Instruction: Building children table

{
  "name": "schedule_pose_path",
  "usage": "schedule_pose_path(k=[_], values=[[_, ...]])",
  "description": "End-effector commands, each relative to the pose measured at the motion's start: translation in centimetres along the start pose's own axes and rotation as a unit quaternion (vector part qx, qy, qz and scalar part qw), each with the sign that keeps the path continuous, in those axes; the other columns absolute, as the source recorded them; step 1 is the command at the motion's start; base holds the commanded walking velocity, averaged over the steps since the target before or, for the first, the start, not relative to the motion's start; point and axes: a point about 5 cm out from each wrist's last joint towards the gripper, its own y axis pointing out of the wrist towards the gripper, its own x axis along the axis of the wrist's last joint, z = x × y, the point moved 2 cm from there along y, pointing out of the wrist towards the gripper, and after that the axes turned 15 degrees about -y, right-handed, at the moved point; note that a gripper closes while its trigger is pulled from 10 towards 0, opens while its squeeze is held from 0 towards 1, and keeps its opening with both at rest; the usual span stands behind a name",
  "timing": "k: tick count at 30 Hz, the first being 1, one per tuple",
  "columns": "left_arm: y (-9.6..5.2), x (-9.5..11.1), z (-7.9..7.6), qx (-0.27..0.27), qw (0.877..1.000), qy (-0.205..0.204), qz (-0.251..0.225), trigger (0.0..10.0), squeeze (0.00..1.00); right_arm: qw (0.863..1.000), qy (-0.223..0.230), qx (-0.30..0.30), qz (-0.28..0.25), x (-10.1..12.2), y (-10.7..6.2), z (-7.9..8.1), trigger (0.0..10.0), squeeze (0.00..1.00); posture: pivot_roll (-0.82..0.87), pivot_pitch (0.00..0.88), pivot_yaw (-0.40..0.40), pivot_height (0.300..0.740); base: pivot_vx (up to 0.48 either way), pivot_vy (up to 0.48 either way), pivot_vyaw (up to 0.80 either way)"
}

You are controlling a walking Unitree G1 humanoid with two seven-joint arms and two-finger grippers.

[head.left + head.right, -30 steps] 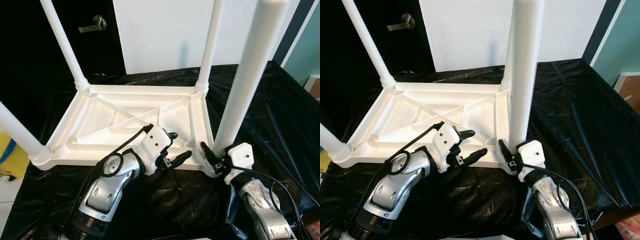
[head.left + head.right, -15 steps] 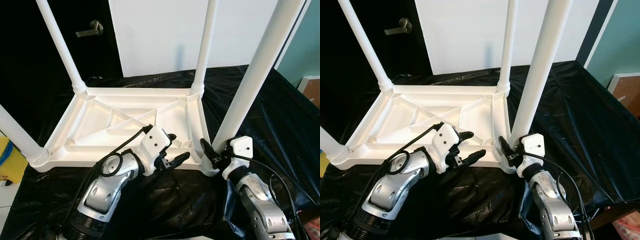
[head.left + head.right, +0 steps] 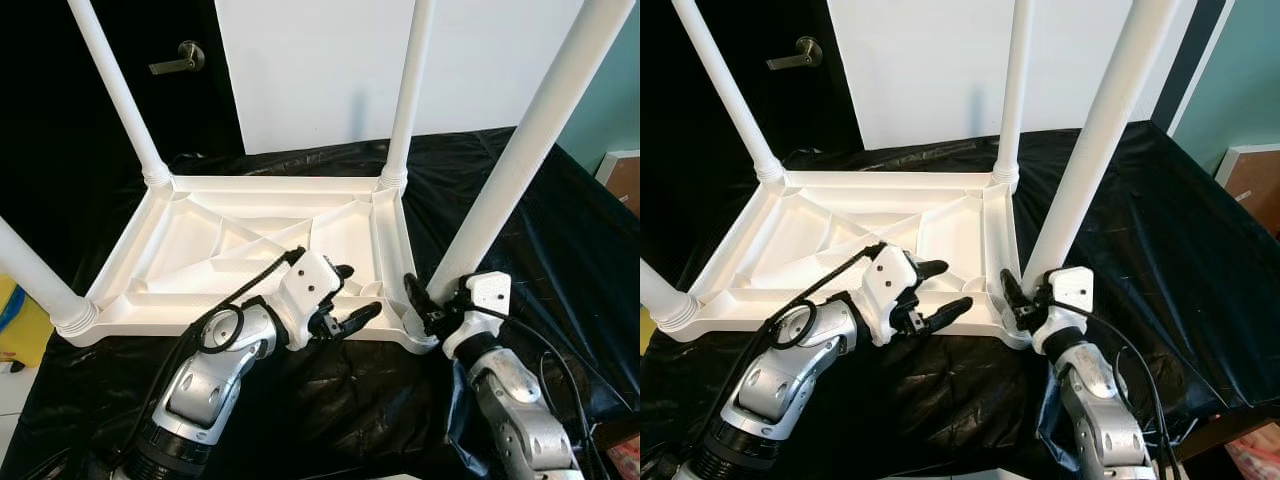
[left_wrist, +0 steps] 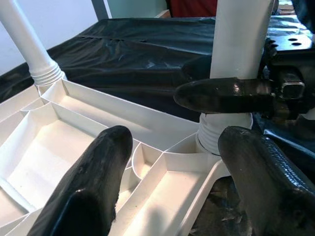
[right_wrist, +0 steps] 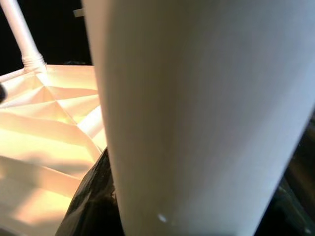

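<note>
One white plastic tabletop lies upside down on a black sheet, ribbed underside up; four white legs stand at its corners: far left leg, far right leg, near left leg, near right leg leaning rightward; right gripper is clamped on the near right leg's base at the tabletop's near right corner; left gripper hovers over the near edge, fingers spread wide, gripping nothing; door handle sits beyond the far left corner.
</note>
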Motion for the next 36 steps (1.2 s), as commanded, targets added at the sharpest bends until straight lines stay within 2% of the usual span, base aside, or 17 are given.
schedule_pose_path(k=[1, 2, 7, 9, 14, 17, 19, 23, 28, 30, 32, 33, 36], values=[[-0.1, 0.2, 0.1, 0.002, 1.000, 0.001, 0.002, 10.0, 0.00, 0.996, -0.019, 0.016, 0.090, -3.9, -1.6, 0.7, 10.0, 0.00, -0.07, 0.056, 0.042, 0.740, 0.000, 0.000, 0.00], [0.0, 0.2, 0.0, 0.003, 1.000, 0.001, 0.001, 10.0, 0.00, 0.996, -0.036, 0.024, 0.082, -3.8, -1.7, 0.8, 10.0, 0.00, -0.07, 0.056, 0.042, 0.740, 0.000, 0.000, 0.00], [0.0, 0.3, 0.0, 0.003, 1.000, 0.002, -0.002, 10.0, 0.00, 0.996, -0.040, 0.032, 0.078, -3.9, -2.1, 0.8, 10.0, 0.00, -0.07, 0.060, 0.041, 0.740, 0.000, 0.000, 0.00], [0.0, 0.5, 0.2, 0.007, 1.000, 0.002, -0.007, 10.0, 0.00, 0.998, -0.024, 0.031, 0.050, -3.8, -2.6, 0.6, 10.0, 0.00, -0.07, 0.066, 0.039, 0.740, 0.000, 0.000, 0.00], [0.1, 0.7, 0.2, 0.009, 1.000, 0.003, -0.009, 10.0, 0.00, 0.999, -0.037, 0.029, 0.020, -3.6, -3.0, 0.6, 10.0, 0.00, -0.07, 0.065, 0.040, 0.740, 0.000, 0.000, 0.00], [0.0, 0.7, 0.2, 0.009, 1.000, 0.004, -0.009, 10.0, 0.00, 0.999, -0.029, 0.030, 0.021, -3.9, -3.2, 0.8, 10.0, 0.00, -0.07, 0.065, 0.041, 0.740, 0.000, 0.000, 0.00], [0.0, 0.8, 0.3, 0.011, 1.000, 0.006, -0.010, 10.0, 0.00, 0.999, 0.000, 0.026, 0.032, -4.4, -3.2, 0.9, 10.0, 0.00, -0.06, 0.067, 0.041, 0.740, 0.000, 0.000, 0.00], [-0.1, 0.8, 0.4, 0.011, 1.000, 0.006, -0.010, 10.0, 0.00, 0.998, 0.028, 0.029, 0.043, -4.8, -3.2, 0.9, 10.0, 0.00, -0.06, 0.068, 0.042, 0.740, 0.000, 0.000, 0.00], [-0.1, 0.8, 0.3, 0.008, 1.000, 0.007, -0.008, 10.0, 0.00, 0.995, 0.017, 0.088, 0.038, -4.7, -3.0, 0.6, 10.0, 0.00, -0.07, 0.069, 0.052, 0.740, 0.000, 0.000, 0.00], [0.0, 0.8, 0.3, 0.005, 1.000, 0.008, -0.008, 10.0, 0.00, 0.991, -0.010, 0.132, 0.022, -4.4, -2.7, 0.0, 10.0, 0.00, -0.07, 0.069, 0.062, 0.740, 0.000, 0.000, 0.00], [0.0, 0.9, 0.3, 0.004, 1.000, 0.008, -0.008, 10.0, 0.00, 0.989, -0.019, 0.145, 0.018, -4.3, -2.6, -0.2, 10.0, 0.00, -0.07, 0.069, 0.062, 0.740, 0.000, 0.000, 0.00], [0.0, 1.0, 0.5, 0.002, 1.000, 0.012, -0.007, 10.0, 0.00, 0.980, -0.042, 0.194, 0.007, -4.0, -2.4, -0.2, 10.0, 0.00, -0.07, 0.068, 0.072, 0.740, 0.000, 0.000, 0.00], [0.0, 1.1, 0.5, 0.001, 1.000, 0.014, -0.006, 10.0, 0.00, 0.973, -0.053, 0.224, 0.004, -3.9, -2.3, -0.4, 10.0, 0.00, -0.07, 0.067, 0.074, 0.740, 0.000, 0.000, 0.00]])
